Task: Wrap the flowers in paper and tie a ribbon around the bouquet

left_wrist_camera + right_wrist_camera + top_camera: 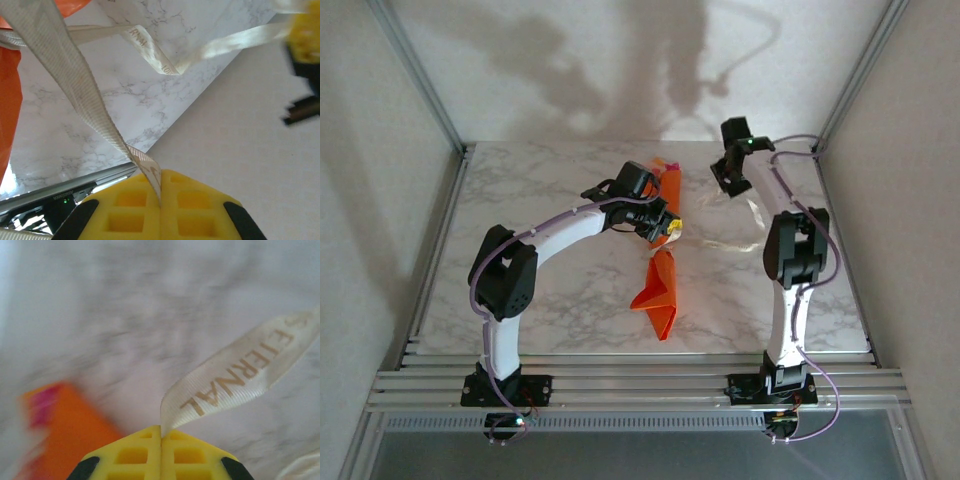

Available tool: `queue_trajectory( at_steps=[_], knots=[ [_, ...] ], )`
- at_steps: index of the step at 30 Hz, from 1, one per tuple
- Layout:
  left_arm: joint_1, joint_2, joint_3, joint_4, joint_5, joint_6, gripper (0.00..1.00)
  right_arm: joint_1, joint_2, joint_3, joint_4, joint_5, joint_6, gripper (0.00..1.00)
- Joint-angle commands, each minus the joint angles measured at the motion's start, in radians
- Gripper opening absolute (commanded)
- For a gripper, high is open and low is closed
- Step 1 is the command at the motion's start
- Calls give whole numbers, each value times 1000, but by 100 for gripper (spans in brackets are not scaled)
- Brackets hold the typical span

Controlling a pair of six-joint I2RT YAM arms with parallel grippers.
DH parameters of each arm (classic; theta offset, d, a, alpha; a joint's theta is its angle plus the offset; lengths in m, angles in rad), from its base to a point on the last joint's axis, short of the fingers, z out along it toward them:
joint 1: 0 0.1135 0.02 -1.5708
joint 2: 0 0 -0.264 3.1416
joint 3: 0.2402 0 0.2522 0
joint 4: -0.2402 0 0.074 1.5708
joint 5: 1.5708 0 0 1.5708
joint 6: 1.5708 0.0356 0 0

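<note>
The bouquet point(663, 290), a narrow orange paper cone, lies along the middle of the marble table, with pink flowers point(660, 164) at its far end. My left gripper point(666, 228) sits over the cone's middle. In the left wrist view this gripper point(161, 176) is shut on the cream ribbon point(85, 90), which runs taut up past the orange paper point(7, 100). My right gripper point(730, 178) hangs to the right of the flower end. In the right wrist view it point(161, 429) is shut on a ribbon point(240, 372) end printed with gold letters. The paper point(70, 435) and a pink flower point(42, 400) show blurred at lower left.
The marble table point(560, 300) is framed by metal rails point(620, 385) at the near edge, with pale walls on three sides. A second ribbon strand point(235, 42) stretches toward the other gripper's yellow pad point(306, 40).
</note>
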Motion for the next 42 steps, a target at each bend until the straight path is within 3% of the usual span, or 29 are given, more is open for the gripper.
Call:
queue_trajectory(
  at_steps=[1, 6, 9, 12, 19, 22, 26, 28, 37, 40, 42],
  knots=[
    [9, -14, -9, 39, -30, 47, 0, 54, -34, -34, 246, -241, -237, 0],
    [5, -31, -59, 70, -67, 71, 0, 156, 8, 16, 308, -534, -382, 0],
    [4, -53, -121, 123, -86, 64, 0, 208, 38, 45, 343, -679, -377, 0],
    [2, -80, -185, 195, -108, 49, 0, 246, 61, 61, 349, -763, -354, 0],
    [1, -124, -280, 296, -159, 54, 0, 299, 125, 109, 182, -906, -398, 0],
    [1, -132, -303, 311, -163, 53, 0, 316, 151, 154, -19, -897, -507, 0],
    [-1, -132, -313, 318, -161, 54, 0, 316, 110, 104, -113, -862, -582, 32],
    [-2, -130, -313, 320, -161, 54, 0, 305, 83, 86, -106, -842, -581, 40],
    [-1, -93, -291, 326, -140, 54, 0, 231, 96, 272, -208, -735, -542, 45],
    [5, -71, -265, 322, -130, 61, 0, 205, 62, 279, -241, -603, -523, 45],
    [16, -54, -241, 311, -126, 73, 0, 192, -11, 205, -224, -474, -506, 39]
  ],
)
